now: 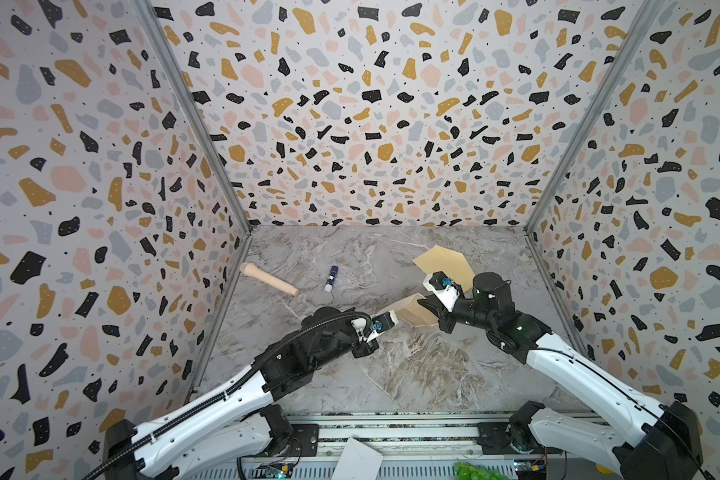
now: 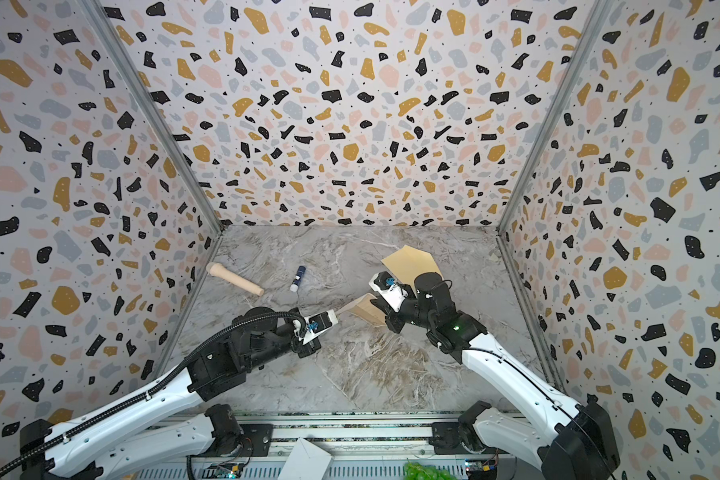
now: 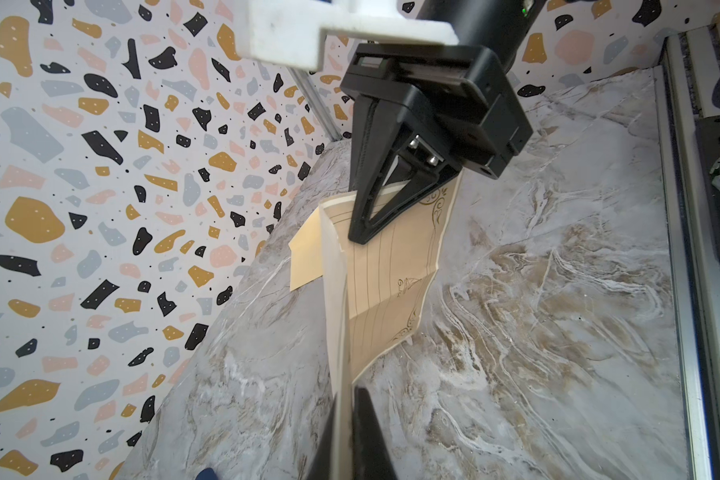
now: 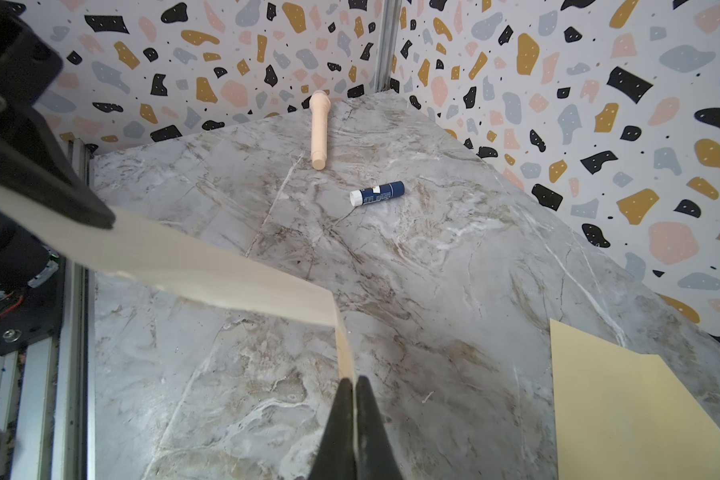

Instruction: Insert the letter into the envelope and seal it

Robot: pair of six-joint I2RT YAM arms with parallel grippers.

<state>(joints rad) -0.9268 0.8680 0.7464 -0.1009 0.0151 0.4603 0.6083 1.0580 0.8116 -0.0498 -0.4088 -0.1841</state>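
The letter point(image 1: 412, 313), cream with a thin ornate border point(image 3: 391, 266), hangs above the middle of the marble table, folded and bowed between my two grippers. At the letter's left end, my left gripper point(image 1: 386, 319) point(image 3: 346, 395) has a finger on each side of the sheet's edge and is shut on it. My right gripper point(image 1: 429, 308) point(image 4: 355, 380) is shut on the opposite edge. The tan envelope point(image 1: 445, 259) point(image 4: 624, 407) lies flat on the table at the back right, just behind the right gripper, with its pointed flap spread open.
A wooden handle-shaped stick point(image 1: 269, 279) lies at the back left beside a blue and white glue stick point(image 1: 331, 277). Patterned walls close in three sides. A white paper piece point(image 1: 358, 459) and something green point(image 1: 472, 471) sit on the front rail.
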